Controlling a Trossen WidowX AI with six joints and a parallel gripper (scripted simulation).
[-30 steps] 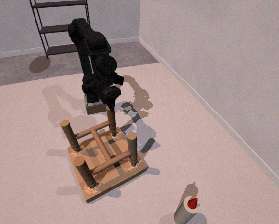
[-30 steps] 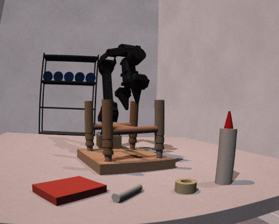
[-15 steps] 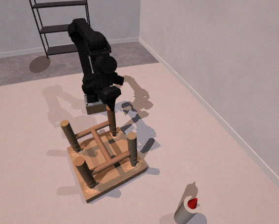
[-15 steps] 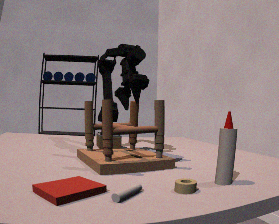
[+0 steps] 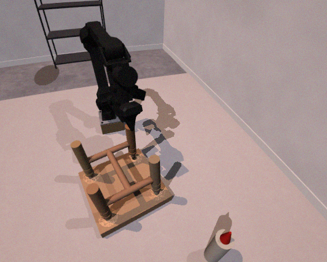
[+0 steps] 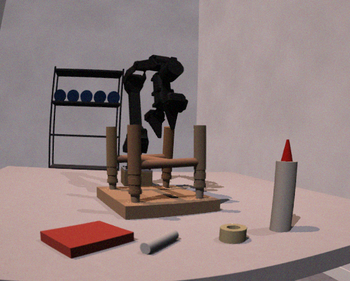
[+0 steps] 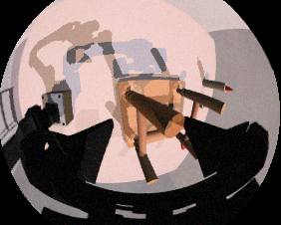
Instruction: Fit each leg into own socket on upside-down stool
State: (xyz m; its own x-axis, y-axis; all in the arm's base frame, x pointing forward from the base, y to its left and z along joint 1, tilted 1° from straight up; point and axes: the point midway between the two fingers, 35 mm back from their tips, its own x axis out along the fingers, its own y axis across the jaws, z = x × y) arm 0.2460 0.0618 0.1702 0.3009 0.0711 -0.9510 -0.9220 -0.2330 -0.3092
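My gripper [image 5: 133, 116] [image 6: 166, 131] [image 7: 148, 120] is spread wide, nothing held, fingertips by the top of the leg nearest my base [image 5: 130, 141] [image 6: 168, 140] [image 7: 156, 113]. Seat [image 5: 136, 212] [image 6: 173, 210] [image 7: 127, 107] flat on the table [image 5: 274, 231] [image 6: 198, 257] [image 7: 194, 60], underside up. All four legs upright; narrower necks show between shoulders and seat. Stretchers join them.

Lots of ones, three rails, four legs and five blue rounds.
There is one table [image 5: 245, 187] [image 6: 201, 263], with one seat [image 5: 138, 213] [image 6: 173, 211] [image 7: 124, 100], four legs [image 5: 155, 173] [image 6: 134, 155] [image 7: 154, 112] and three rails [image 5: 118, 170] [image 6: 173, 162] [image 7: 142, 131]. I count one arm [image 5: 98, 34] [image 6: 134, 105] [image 7: 45, 114], one tube [image 5: 215, 250] [image 6: 283, 198] [image 7: 213, 85] with one red tip [image 5: 226, 238] [image 6: 287, 151] [image 7: 229, 90], one red slab [image 6: 86, 236], one gray stick [image 6: 161, 242] and one ring [image 6: 224, 236]. One shelf [image 5: 70, 4] [image 6: 89, 73] has five blue rounds [image 6: 86, 96].
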